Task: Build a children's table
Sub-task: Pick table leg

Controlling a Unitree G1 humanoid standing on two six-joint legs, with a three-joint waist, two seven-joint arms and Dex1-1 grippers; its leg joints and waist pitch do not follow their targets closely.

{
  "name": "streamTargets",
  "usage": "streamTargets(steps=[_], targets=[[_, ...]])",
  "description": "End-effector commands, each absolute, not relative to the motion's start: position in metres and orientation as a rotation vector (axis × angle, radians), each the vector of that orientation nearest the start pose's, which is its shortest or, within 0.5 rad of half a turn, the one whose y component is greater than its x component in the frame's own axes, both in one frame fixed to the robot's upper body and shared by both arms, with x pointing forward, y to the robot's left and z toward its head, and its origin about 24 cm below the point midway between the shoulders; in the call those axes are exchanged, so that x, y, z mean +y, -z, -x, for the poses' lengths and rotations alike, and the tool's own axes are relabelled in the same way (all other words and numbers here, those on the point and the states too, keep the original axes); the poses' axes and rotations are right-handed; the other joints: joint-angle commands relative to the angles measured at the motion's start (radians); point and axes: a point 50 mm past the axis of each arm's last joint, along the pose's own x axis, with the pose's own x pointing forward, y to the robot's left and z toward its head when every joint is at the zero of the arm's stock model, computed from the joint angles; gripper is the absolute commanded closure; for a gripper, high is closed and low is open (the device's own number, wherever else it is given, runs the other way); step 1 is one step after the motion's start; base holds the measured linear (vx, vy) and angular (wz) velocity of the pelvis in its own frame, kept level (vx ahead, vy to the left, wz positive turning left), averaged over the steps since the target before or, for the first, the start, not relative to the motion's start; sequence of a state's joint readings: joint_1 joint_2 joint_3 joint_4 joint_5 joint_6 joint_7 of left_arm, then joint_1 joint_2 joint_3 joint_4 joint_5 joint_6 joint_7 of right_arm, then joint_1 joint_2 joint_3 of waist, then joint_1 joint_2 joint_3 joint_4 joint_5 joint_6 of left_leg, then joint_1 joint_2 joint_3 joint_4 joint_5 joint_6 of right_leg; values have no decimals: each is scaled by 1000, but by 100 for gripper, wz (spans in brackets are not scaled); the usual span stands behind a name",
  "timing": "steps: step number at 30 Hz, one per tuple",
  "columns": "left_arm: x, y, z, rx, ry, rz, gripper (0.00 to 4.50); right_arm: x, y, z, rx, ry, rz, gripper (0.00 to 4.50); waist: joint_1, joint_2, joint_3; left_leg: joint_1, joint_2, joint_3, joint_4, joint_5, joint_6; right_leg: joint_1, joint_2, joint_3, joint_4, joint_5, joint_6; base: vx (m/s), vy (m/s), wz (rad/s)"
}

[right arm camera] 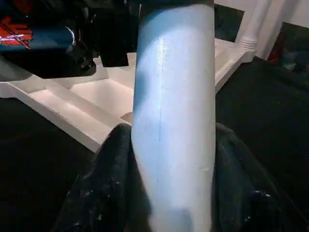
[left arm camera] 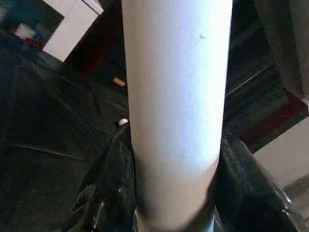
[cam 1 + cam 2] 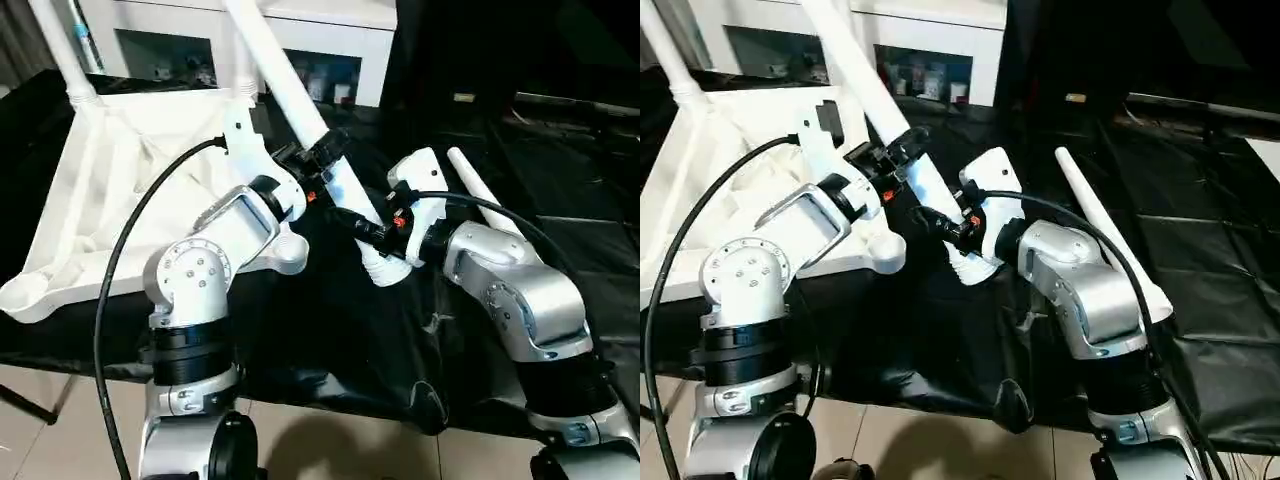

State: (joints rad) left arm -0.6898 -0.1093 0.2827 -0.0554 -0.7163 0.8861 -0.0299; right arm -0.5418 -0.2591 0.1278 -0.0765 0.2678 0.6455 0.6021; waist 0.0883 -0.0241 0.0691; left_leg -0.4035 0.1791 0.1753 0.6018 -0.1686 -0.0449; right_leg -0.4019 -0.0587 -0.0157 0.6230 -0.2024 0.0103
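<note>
now | both grippers clamp one leg (image 3: 330, 175): left gripper (image 3: 322, 160) higher, right gripper (image 3: 368, 228) near its ribbed end | leg slants up and away, ribbed end low over black cloth (image 3: 340, 330) | top (image 3: 90, 200) upside down to my left | i judge left arm nearer its near socket (image 3: 290, 245)

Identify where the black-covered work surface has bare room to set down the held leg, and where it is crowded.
Bare black cloth lies beyond the loose leg. Another free strip runs along the near edge. Crowded: around both grippers on the held leg, beside the tabletop.
</note>
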Motion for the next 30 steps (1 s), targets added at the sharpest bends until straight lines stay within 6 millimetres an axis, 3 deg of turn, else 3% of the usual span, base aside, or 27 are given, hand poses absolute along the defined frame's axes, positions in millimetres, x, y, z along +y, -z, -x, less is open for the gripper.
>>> streamTargets(steps=[1, 4, 5, 6, 12, 16, 19, 22, 27, 30], targets=[[77, -189, -329, 125, 595, 699, 263, -96, -149, -311, 92, -879, 106, 267, -1, 4, -78, 29, 37, -13, -60, -87, -1, 57, -58, 29, -58, 61, -209, 0, 0, 0], [78, -189, -328, 119, 601, 701, 264, -96, -149, -312, 88, -881, 114, 267, -1, 5, -77, 29, 37, -12, -59, -89, 2, 56, -58, 30, -58, 54, -211, 0, 0, 0], [78, -189, -328, 115, 608, 698, 265, -96, -150, -312, 84, -882, 120, 211, 0, 4, -78, 30, 37, -12, -59, -88, 3, 56, -59, 30, -58, 55, -213, 0, 0, 0], [78, -190, -327, 107, 628, 676, 265, -95, -151, -312, 86, -898, 88, 197, 0, 4, -77, 30, 37, -12, -59, -90, 5, 56, -58, 29, -58, 50, -213, 0, 0, 0], [85, -199, -318, 79, 831, 542, 265, -101, -162, -307, 97, -998, -11, 157, 0, 9, -77, 33, 37, -12, -60, -88, 4, 52, -55, 28, -53, 44, -211, 0, 0, 0], [90, -203, -314, 72, 933, 490, 266, -110, -168, -302, 140, -1088, -69, 155, 1, 7, -75, 35, 35, -10, -60, -92, 4, 52, -55, 29, -54, 38, -217, 0, 0, 0], [99, -212, -302, 35, 1171, 423, 266, -123, -172, -294, 233, -1242, -150, 155, 3, 6, -71, 34, 36, -9, -63, -102, 1, 51, -56, 30, -54, 8, -217, 0, 0, 0], [105, -221, -295, -20, 1304, 441, 266, -127, -171, -290, 278, -1301, -176, 155, 2, 5, -71, 35, 35, -8, -62, -108, 0, 51, -58, 28, -55, -10, -229, 0, 0, 0], [110, -232, -290, -83, 1435, 493, 266, -125, -165, -284, 344, -1378, -175, 155, 2, 4, -69, 35, 36, -7, -62, -122, -8, 50, -60, 29, -55, -36, -244, 0, 0, 0], [109, -234, -288, -96, 1479, 502, 266, -121, -165, -280, 356, -1409, -198, 194, 3, 5, -67, 35, 36, -8, -64, -136, -14, 48, -61, 30, -60, -80, -232, 0, 0, 0]])
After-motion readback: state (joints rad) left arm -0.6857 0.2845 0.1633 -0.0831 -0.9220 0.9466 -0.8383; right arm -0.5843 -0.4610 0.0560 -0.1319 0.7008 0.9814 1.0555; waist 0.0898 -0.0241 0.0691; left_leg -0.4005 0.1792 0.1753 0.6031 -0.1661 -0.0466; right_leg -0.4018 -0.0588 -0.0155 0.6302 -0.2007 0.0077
